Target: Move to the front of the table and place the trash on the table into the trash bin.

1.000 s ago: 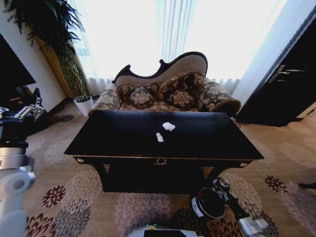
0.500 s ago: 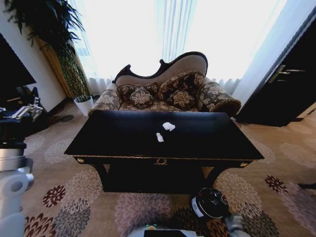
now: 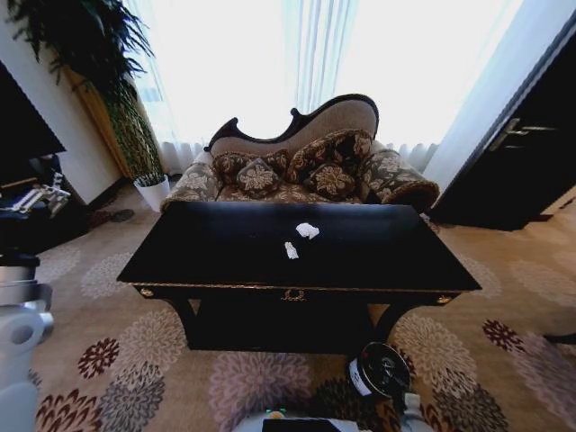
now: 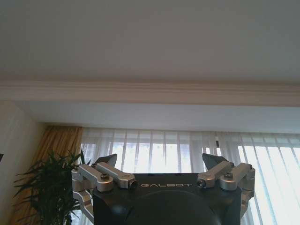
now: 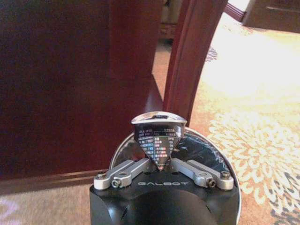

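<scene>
The glossy black table (image 3: 225, 261) stands in front of me with two pieces of trash on its top, a crumpled white paper wad (image 3: 307, 230) and a small white scrap (image 3: 291, 250). The round dark trash bin (image 3: 382, 371) sits on the carpet by the table's front right leg. In the right wrist view my right gripper (image 5: 159, 163) is shut on a dark shiny wrapper directly over the trash bin (image 5: 206, 151). My left gripper (image 4: 160, 160) is open and empty, raised at the far left (image 3: 38, 197).
A patterned sofa (image 3: 306, 171) stands behind the table. A white plant pot (image 3: 153, 191) with a tall plant is at the back left and a dark door (image 3: 522, 153) at the right. The table's curved leg (image 5: 193, 61) rises just beyond the bin.
My right arm has moved down over the bin. The left gripper has drifted slightly left and up.
</scene>
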### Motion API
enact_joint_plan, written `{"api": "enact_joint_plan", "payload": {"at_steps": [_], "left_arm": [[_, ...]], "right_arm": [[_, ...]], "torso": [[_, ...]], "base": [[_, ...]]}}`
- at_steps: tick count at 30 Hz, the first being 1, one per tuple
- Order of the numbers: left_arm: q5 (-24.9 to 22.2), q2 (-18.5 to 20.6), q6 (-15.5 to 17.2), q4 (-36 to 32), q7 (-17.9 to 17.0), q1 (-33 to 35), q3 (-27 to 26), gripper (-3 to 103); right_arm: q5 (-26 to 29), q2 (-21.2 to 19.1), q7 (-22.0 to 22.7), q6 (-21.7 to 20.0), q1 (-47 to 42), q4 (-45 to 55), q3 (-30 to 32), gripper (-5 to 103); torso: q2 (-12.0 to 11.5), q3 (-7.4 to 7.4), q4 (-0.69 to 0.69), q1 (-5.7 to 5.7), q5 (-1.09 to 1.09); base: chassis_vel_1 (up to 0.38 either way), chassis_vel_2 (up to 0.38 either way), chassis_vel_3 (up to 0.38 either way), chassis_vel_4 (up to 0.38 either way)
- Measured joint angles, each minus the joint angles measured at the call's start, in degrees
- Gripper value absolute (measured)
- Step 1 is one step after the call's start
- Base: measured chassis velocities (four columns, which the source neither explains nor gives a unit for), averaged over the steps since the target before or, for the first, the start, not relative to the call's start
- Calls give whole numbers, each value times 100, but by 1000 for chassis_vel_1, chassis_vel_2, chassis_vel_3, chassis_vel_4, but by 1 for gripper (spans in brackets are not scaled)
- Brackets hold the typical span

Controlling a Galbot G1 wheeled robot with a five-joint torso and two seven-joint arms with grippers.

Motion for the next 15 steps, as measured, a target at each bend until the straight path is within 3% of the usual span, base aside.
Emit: {"api": "enact_joint_plan", "payload": {"at_steps": [15], "left_arm": [[210,12,-76,351,6,-215,344,100]], "right_arm": [[-239,-147,158,-76,740,-686,-182,0]], "torso": [[0,0,0,0,1]], "base": [[0,0,0,0]]}}
